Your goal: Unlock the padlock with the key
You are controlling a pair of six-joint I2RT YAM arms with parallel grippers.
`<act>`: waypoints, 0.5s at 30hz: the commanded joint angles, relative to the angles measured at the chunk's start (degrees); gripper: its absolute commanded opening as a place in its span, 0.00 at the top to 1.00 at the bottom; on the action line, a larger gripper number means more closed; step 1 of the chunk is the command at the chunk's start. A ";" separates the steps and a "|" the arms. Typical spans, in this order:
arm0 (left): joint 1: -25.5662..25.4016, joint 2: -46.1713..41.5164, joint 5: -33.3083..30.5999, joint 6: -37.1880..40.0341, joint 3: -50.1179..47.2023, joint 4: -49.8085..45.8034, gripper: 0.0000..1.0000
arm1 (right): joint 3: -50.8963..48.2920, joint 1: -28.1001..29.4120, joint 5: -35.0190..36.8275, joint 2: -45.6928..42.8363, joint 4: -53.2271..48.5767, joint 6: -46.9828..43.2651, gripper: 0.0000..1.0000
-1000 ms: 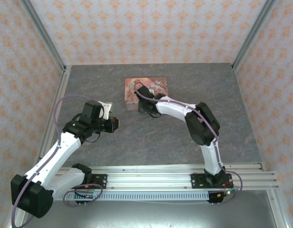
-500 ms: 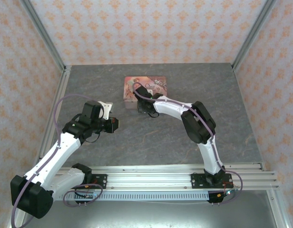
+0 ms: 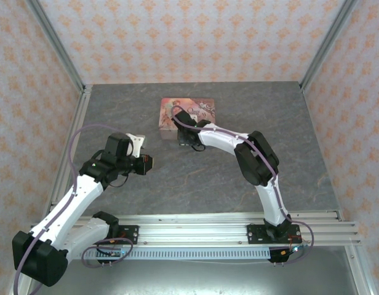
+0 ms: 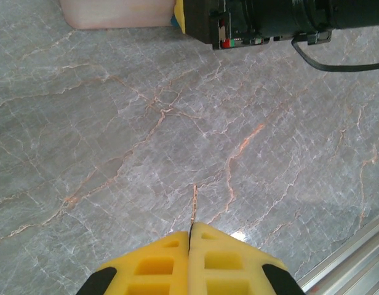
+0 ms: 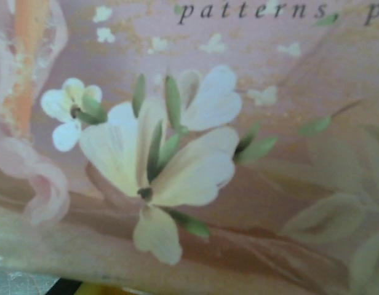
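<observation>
Pink illustrated flat box (image 3: 195,109) lies back-centre on grey marbled table (image 3: 202,178); right gripper (image 3: 179,130) at its near edge, left gripper (image 3: 150,163) near-left, apart.

a pink box (image 5: 195,153) painted with pale flowers and the word "patterns" sits close in front of my right fingers (image 4: 179,12), well ahead of my left fingers (image 4: 159,264). grey veined table (image 4: 115,123) lies under them; a metal rail (image 4: 355,252) runs right of my left fingers. orange-patterned walls (image 3: 189,37) stand beyond.

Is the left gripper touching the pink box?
No: the left gripper sits over bare table, clear of the pink box.
</observation>
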 commanded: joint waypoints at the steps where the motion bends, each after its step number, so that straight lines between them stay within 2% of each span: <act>1: 0.25 -1.42 2.14 1.50 -2.05 2.49 1.00 | 2.31 -0.33 -1.93 -0.15 -0.96 -2.15 0.99; 6: 0.30 -0.61 3.99 3.86 -3.87 6.65 1.00 | 1.64 -1.20 -10.66 -2.74 -1.27 -5.06 1.00; 10: 0.34 3.66 5.31 4.52 -3.44 8.93 1.00 | 1.33 -3.12 -18.71 -4.42 -1.47 -5.58 1.00; 15: 0.42 12.40 12.23 3.54 -1.08 14.13 1.00 | 1.48 -6.21 -28.39 -4.84 -1.91 -4.46 1.00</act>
